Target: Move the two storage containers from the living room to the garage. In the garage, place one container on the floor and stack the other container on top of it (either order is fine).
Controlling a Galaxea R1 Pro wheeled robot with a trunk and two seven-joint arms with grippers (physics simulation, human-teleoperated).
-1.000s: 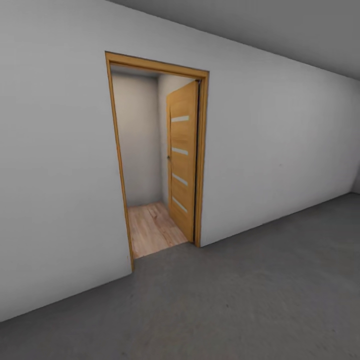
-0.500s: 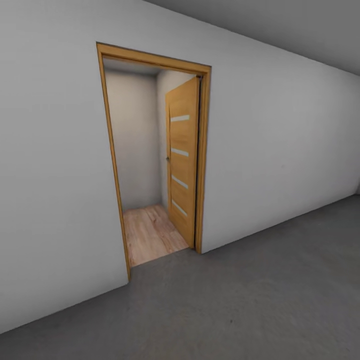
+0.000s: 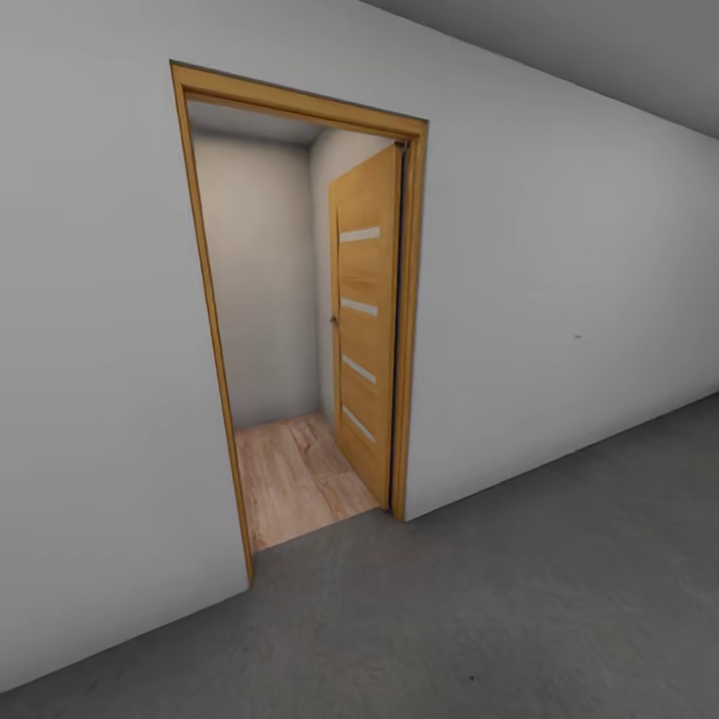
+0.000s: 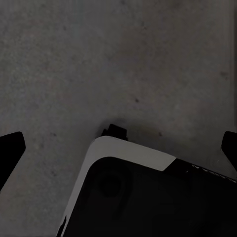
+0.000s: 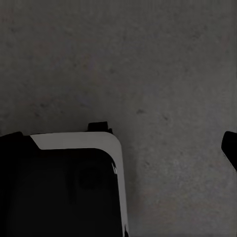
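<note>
Neither of the two storage containers is in view. In the head view I face a plain white garage wall (image 3: 559, 280) with an open doorway (image 3: 270, 330). The dark grey floor (image 3: 519, 599) spreads in front of it. In the left wrist view my left gripper (image 4: 118, 150) hangs open over this floor, its dark fingertips (image 4: 10, 153) far apart and holding nothing. In the right wrist view my right gripper (image 5: 118, 145) is open too, with one fingertip (image 5: 230, 148) at the picture's edge and nothing held.
The wooden door with glass slits (image 3: 364, 320) is swung inward along the doorway's right side. Light wood planks (image 3: 295, 479) lie beyond the threshold, ending at a pale wall. The robot's black and white base (image 4: 148, 192) shows under both grippers.
The whole head view has shifted: the camera has come nearer the doorway, which now looks larger and taller. Nothing in the scene itself has moved.
</note>
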